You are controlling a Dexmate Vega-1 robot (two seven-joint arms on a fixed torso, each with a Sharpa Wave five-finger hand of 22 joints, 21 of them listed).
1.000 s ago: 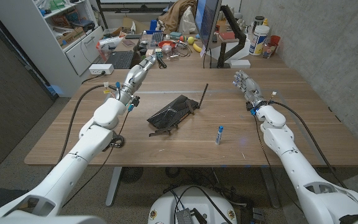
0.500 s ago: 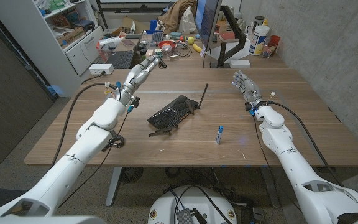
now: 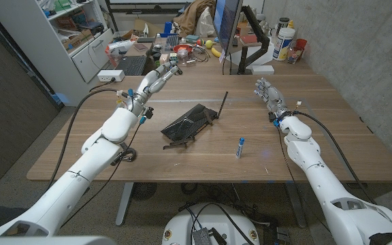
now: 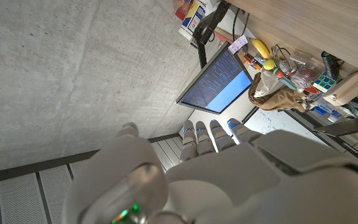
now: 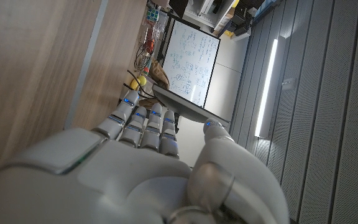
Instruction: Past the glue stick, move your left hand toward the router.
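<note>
A black router with one raised antenna lies mid-table. A small glue stick with a blue cap lies to its right, nearer the front edge. My left hand is raised over the table's far left part, behind and left of the router, with its fingers extended and nothing in them; its back is seen in the left wrist view. My right hand hovers at the far right, fingers apart and empty, well behind the glue stick; in the right wrist view its back is near.
A monitor on a stand rises at the table's far edge. Behind it a second desk holds clutter, a keyboard and bottles. A white shelf unit stands at the far left. A black clamp sits at the left front.
My left hand has moved a little to the right and turned slightly. The right arm, router and glue stick have not moved.
</note>
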